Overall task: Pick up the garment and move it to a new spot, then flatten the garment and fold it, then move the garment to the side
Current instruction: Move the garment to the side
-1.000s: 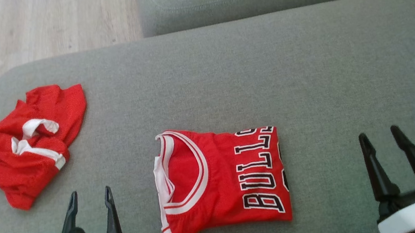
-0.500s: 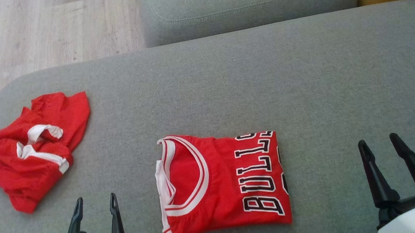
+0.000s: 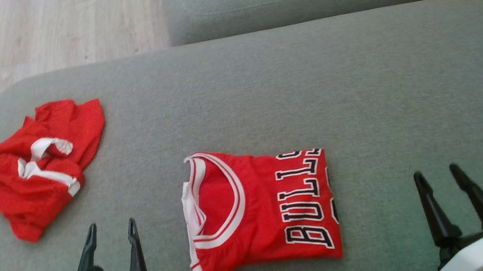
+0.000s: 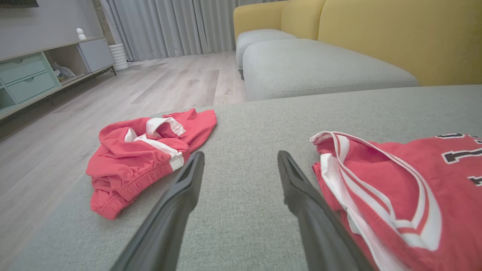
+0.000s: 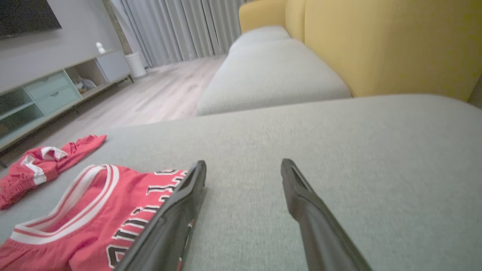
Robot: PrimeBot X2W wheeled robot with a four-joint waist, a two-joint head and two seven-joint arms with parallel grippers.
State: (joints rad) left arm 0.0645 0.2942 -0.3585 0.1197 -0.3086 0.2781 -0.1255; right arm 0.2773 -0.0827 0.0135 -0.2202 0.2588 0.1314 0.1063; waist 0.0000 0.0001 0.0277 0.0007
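One red jersey (image 3: 260, 210), folded square, white-trimmed, black-lettered, is seen at the middle of the cushion (image 3: 310, 89). One crumpled pair of shorts (image 3: 36, 172) is noted far left. The left gripper (image 3: 111, 224) and right gripper (image 3: 435, 171) are held empty, fingers apart.

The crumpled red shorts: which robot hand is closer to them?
Left. The left gripper is open just beside the crumpled red shorts, not touching. The right gripper is far off on the other side of the folded jersey, open too.
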